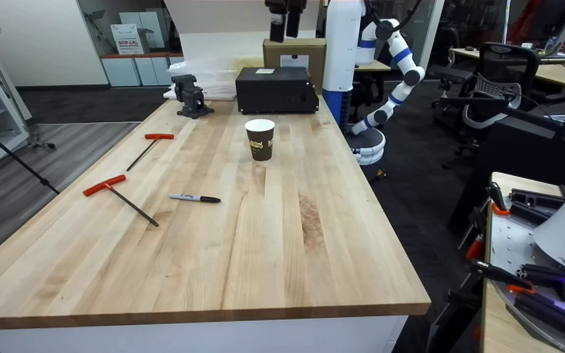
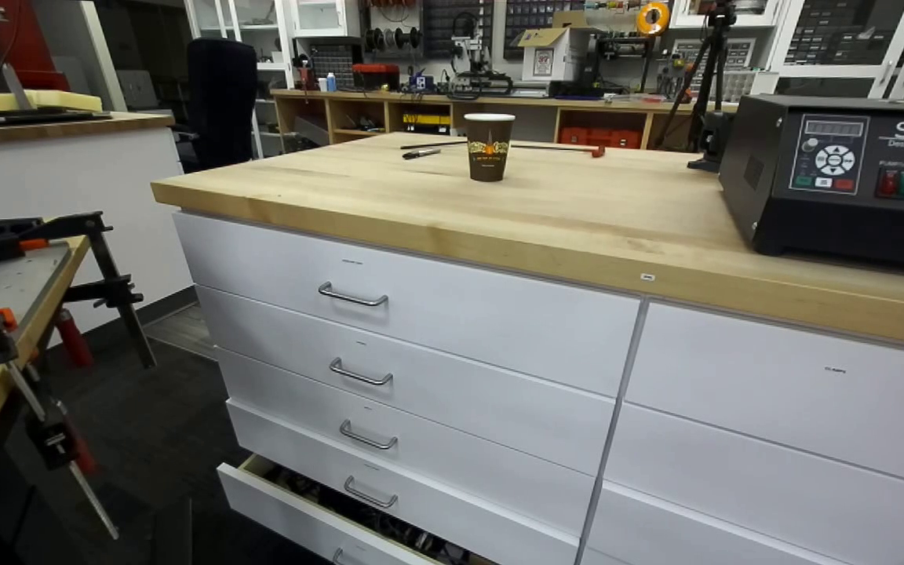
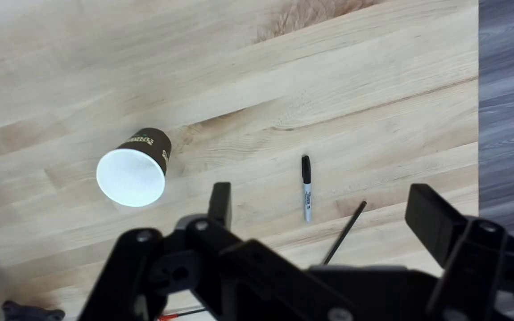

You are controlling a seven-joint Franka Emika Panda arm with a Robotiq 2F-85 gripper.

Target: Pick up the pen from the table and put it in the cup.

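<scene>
Black and spread wide, the pincer [image 3: 321, 200] hangs well above the desk [image 1: 263, 255] with nothing gripped between its jaws; in an exterior view only its lower end shows, up at the top edge. Looking down past those jaws in the wrist view, I find the pen [image 3: 307, 189] framed in the gap, though it is down on the desk, lying flat, touching neither jaw, dark cap at one end and pale barrel at the other. The rod of the nearer red-handled T-shaped tool [image 1: 107, 186] ends near the pen's pale end without touching it, which might crowd a jaw on the way down. Further out, the brown cup [image 1: 261, 144] stands upright, well apart from the pen, and I can make out nothing in it. Past that lies the farther red-handled tool [image 1: 159, 137], and at an end of the desk stand a black vise [image 1: 192, 98] and the black box-shaped device [image 1: 277, 90]. As I judge it, the job sits at its very start: the pen isn't picked up, so none of the carrying is done. What's left is the lot: lowering to the pen, pinching it, lifting it, bringing it across to the cup, tipping it upright enough to go in, and letting go.
</scene>
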